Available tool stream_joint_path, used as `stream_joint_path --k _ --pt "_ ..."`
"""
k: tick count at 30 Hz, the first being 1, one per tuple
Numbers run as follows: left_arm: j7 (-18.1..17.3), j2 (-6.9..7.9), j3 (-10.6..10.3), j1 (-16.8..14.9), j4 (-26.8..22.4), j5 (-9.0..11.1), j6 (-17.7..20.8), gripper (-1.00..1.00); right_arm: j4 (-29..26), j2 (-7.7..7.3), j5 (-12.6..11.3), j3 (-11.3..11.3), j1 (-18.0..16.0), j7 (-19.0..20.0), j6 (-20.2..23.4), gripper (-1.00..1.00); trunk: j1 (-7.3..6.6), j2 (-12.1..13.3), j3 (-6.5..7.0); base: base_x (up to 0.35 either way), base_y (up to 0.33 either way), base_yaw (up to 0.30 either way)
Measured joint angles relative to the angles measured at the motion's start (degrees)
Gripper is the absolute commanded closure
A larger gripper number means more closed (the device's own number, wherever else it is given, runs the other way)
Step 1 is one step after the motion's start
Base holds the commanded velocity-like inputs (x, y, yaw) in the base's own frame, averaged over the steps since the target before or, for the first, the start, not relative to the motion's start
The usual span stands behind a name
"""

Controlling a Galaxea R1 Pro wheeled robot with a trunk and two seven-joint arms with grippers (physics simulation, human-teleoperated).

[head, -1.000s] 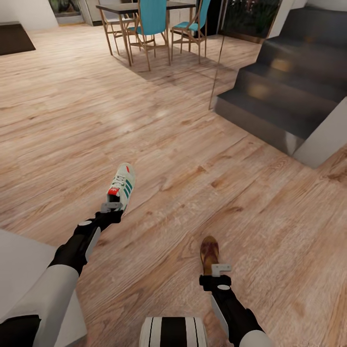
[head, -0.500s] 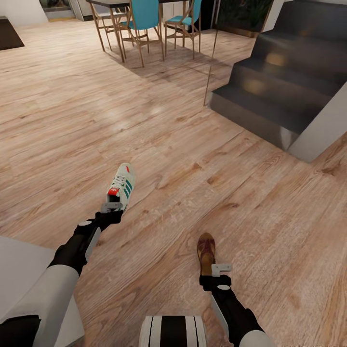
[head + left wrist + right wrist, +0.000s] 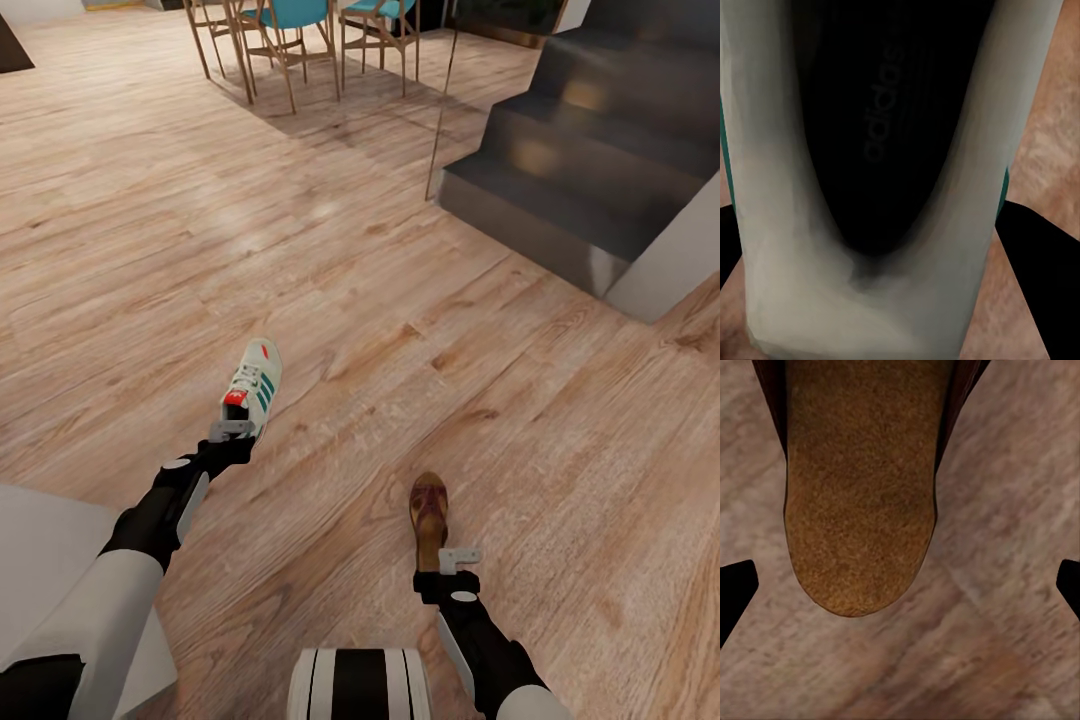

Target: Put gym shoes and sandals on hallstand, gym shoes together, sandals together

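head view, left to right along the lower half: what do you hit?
Left gripper with the gym shoe at its tip → sandal → right gripper. Sandal and right gripper nearly share a column, so the order of those two is loose.

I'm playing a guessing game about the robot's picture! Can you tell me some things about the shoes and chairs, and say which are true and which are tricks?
1. The left gripper is at a white gym shoe. True.
2. The sandal is blue. False: it is brown.
3. The chairs have turquoise seats. True.
4. The stairs are bright yellow. False: they are dark grey.
5. The floor is wood-grain planks. True.
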Motion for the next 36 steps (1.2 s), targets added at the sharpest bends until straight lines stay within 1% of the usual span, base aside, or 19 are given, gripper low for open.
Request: stream_joint_path --k 1,10,12,18,36 --pt "0.0 0.0 0.0 0.0 0.0 0.0 0.0 1.0 0.0 0.0 0.0 0.0 0.0 0.0 0.0 -1.0 0.0 0.0 -0.02 0.0 0.0 0.0" --pt "0.0 0.0 -0.1 0.0 0.0 0.0 0.0 1.0 0.0 0.0 0.0 0.0 0.0 0.0 0.0 -1.0 0.24 -0.1 -2.21 0.0 0.0 0.0" --pt "0.0 0.0 -0.1 0.0 0.0 0.0 0.0 1.0 0.0 0.0 0.0 0.0 0.0 0.0 0.0 -1.0 0.23 -0.1 -2.36 0.0 0.0 0.0" --pt "0.1 0.0 0.0 0.0 0.0 0.0 -0.1 1.0 0.0 0.0 0.0 0.0 0.0 0.0 0.0 -1.0 0.23 -0.1 -2.58 0.0 0.0 0.0" --pt "0.1 0.0 0.1 0.0 0.0 -0.1 -0.3 1.0 0.0 0.0 0.0 0.0 0.0 0.0 0.0 -1.0 0.23 -0.1 -2.6 0.036 0.0 0.0"
